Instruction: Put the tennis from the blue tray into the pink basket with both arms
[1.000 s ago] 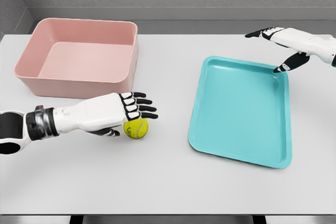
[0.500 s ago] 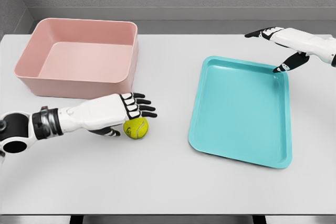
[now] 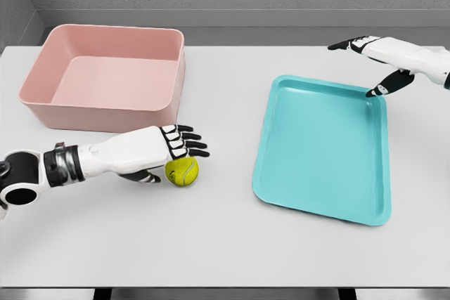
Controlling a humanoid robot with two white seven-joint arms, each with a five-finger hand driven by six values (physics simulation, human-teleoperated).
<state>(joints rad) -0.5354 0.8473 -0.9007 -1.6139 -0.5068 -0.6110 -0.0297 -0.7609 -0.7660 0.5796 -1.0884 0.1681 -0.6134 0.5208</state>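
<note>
The left hand [image 3: 171, 147] hovers with spread fingers, holding nothing, over the small yellow-green tennis ball [image 3: 182, 171] lying on the white table [image 3: 225, 237], seemingly to grasp it for the near pink plastic basket [image 3: 105, 79].

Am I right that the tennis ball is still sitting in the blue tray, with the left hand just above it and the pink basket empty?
Not quite. The head view shows the tennis ball on the white table, outside the blue tray, near the pink basket. The rest holds: the left hand is just above the ball with fingers spread, and the basket is empty.
</note>
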